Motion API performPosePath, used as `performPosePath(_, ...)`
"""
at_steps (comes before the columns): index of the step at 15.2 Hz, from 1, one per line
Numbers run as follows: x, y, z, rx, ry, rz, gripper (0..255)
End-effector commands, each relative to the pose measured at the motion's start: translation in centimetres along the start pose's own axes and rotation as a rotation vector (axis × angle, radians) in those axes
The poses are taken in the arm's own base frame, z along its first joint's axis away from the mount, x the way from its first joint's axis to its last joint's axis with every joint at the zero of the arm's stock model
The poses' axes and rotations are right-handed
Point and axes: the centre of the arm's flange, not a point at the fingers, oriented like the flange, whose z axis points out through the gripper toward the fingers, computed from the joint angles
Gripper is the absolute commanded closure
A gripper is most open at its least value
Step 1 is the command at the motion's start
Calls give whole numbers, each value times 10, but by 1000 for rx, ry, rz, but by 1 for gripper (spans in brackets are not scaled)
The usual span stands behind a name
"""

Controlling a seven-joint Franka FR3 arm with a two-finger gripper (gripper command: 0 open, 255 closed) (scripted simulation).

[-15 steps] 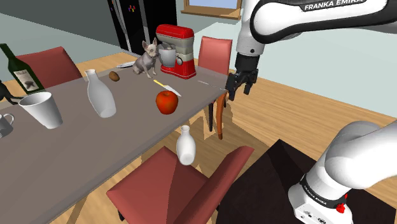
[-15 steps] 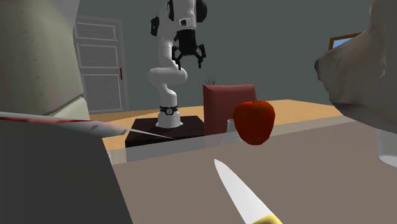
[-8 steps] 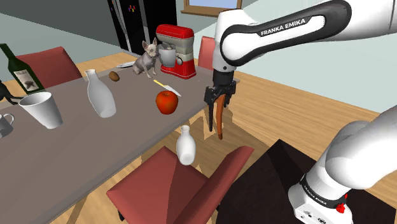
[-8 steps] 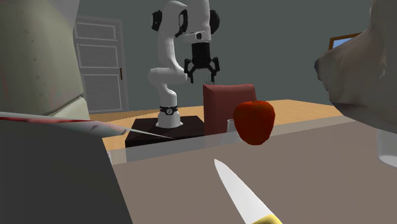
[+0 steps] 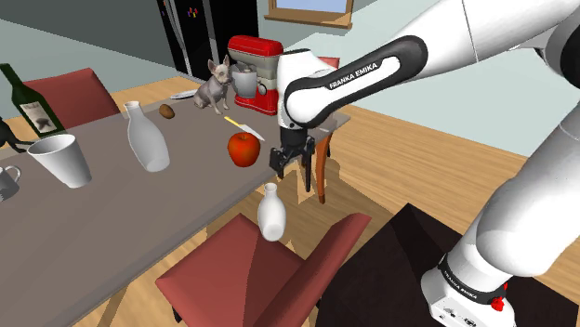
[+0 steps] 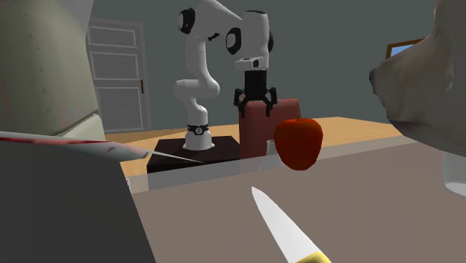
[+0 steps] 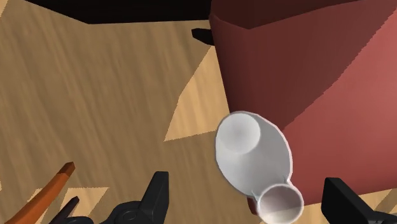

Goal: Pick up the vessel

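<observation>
Since swinging in from the right, hovers above the white vessel [image 5: 270, 212], upright at the table [image 5: 186, 197] near edge; jaws wide apart, empty. Roughly aligned; descent presumably next.

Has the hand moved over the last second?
Yes. In the shoulder view the hand has come left and down toward the red apple, now over the small white vase.
</observation>
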Motion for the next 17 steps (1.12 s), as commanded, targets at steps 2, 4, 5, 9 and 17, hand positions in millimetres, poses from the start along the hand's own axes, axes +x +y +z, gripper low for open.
performPosePath(2,27,-20,27,-11,-1,5,0)
performPosePath(4,43,-33,45,-19,-3,9,0)
performPosePath(5,50,-39,54,-23,-4,10,0)
performPosePath(9,66,-51,81,-30,-5,13,0)
performPosePath(17,66,-50,110,-30,-5,13,255)
